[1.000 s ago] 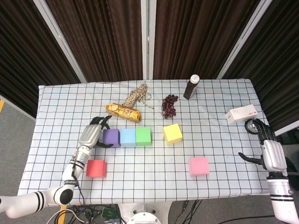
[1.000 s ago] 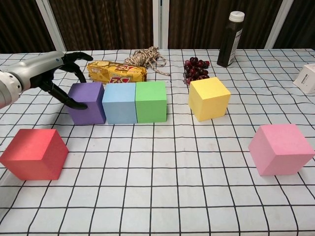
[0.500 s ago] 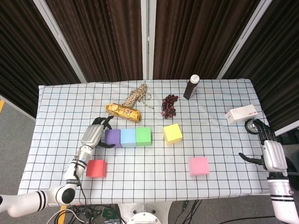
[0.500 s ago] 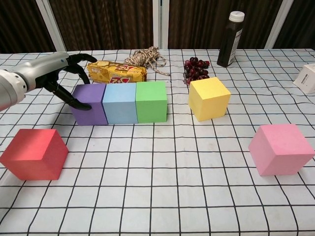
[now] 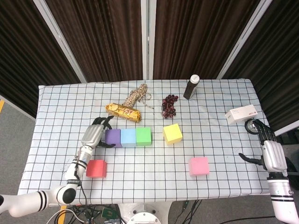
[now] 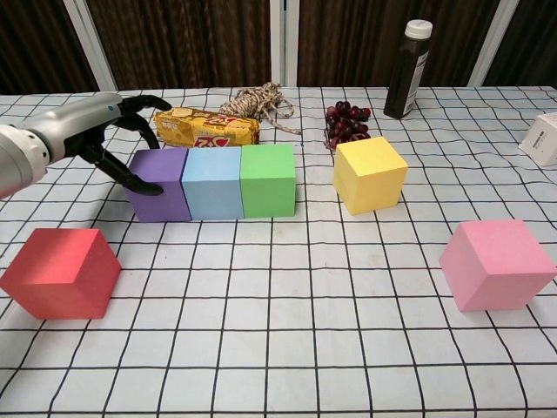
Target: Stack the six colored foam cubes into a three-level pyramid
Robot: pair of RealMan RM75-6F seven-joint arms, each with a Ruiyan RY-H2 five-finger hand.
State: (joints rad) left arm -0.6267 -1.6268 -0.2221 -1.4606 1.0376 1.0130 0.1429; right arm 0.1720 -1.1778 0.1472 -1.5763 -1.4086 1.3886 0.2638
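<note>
Three cubes already in a row as the base: purple cube (image 5: 111, 138), blue cube (image 5: 128, 137), green cube (image 5: 143, 136), faces touching, no gaps I can see. Using that row as landmark: yellow cube (image 5: 172, 133) sits just right of green w/ a gap, turned a bit off-axis; pink cube (image 5: 199, 165) is well right and nearer me; red cube (image 5: 96, 168) is nearer me, off the purple end

My left hand (image 6: 91, 131) is at the purple end of the row, fingers spread and curled, thumb and fingers straddling purple's near and far sides, holding nothing. Looks like a squaring-up nudge, not a grasp. My right hand (image 5: 271, 154) hangs off the table's right edge, far from the row, empty, fingers look loosely apart

Handling, my guess: foam = light, soft, matte, so low slip risk but it'll squash and skid if pushed hard. Take each cube on two opposite side faces, mid-height, light squeeze, keep top and bottom flat for stacking. A light base row will shift easily, so set level 2 down gently over the seams

Cookie pack (image 5: 123, 112) is just behind the row, clear of it
</note>
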